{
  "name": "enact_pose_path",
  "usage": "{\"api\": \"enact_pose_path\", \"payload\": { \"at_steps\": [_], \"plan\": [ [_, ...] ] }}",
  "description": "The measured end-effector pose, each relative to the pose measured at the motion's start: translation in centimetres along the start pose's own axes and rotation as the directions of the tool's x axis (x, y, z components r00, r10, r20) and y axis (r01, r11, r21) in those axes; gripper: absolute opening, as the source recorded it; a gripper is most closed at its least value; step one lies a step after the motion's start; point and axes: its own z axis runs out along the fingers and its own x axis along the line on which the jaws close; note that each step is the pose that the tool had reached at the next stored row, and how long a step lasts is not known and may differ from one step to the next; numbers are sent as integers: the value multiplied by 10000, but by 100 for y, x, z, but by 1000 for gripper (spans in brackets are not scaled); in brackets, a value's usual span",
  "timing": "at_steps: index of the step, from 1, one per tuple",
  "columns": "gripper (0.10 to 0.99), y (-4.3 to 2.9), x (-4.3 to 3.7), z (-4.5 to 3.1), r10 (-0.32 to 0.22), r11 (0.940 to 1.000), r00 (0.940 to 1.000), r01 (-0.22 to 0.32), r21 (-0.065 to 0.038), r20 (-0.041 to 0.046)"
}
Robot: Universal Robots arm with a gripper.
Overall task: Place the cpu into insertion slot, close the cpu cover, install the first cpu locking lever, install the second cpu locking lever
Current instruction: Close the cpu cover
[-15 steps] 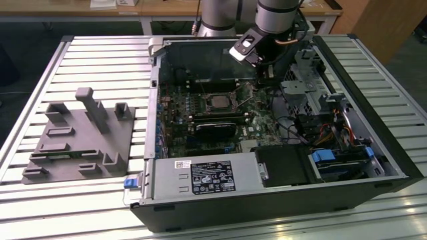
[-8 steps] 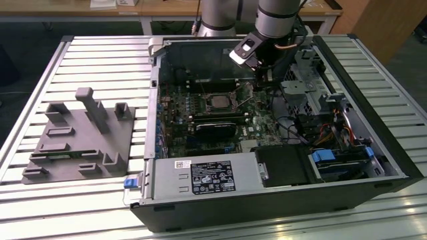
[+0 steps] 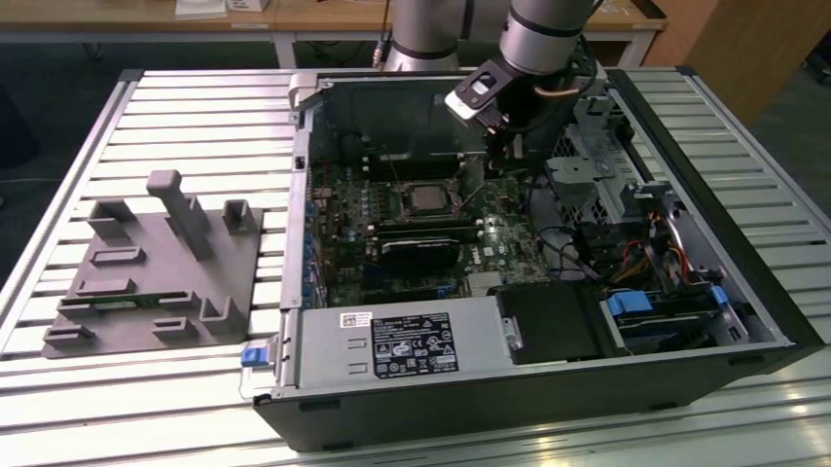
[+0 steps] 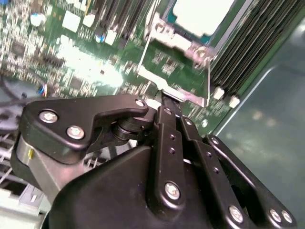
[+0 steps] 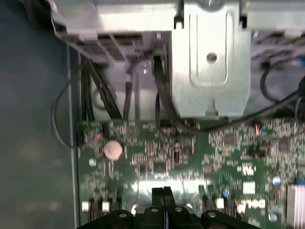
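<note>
The insertion slot point(image 3: 426, 197) sits on the green board inside the open computer case, square with a silver rim. In the second wrist view the cpu point(image 4: 200, 14) shows its pale face inside the slot. The silvery cpu cover point(image 4: 175, 42) lies flat around it. My gripper point(image 3: 501, 156) hangs over the board just to the exterior view's right of the slot. Its black fingers point(image 4: 167, 125) are shut together, and their tips meet at the silver end of a locking lever point(image 4: 181, 95). In the first wrist view the gripper point(image 5: 164, 192) is low over the board.
A long black card point(image 3: 422, 249) lies below the slot. Memory slots point(image 4: 248, 57) run beside it. A metal drive bracket point(image 5: 209, 62) and black cables point(image 5: 159, 95) stand near the fingers. A grey fixture plate point(image 3: 156, 272) sits on the slatted table at the exterior view's left.
</note>
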Motion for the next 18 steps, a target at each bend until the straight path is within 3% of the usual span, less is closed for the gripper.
{"api": "enact_pose_path", "payload": {
  "at_steps": [1,2,7,11,18],
  "plan": [
    [106,1,0,2,4,9999,10000,-4,168,9],
    [106,2,0,2,5,9997,10000,-5,229,13],
    [106,-1,0,2,6,9997,10000,-7,264,13],
    [106,-69,-2,8,3,9999,10000,-3,154,7],
    [106,-329,-11,30,-7,9998,10000,6,-184,-33]
  ]
}}
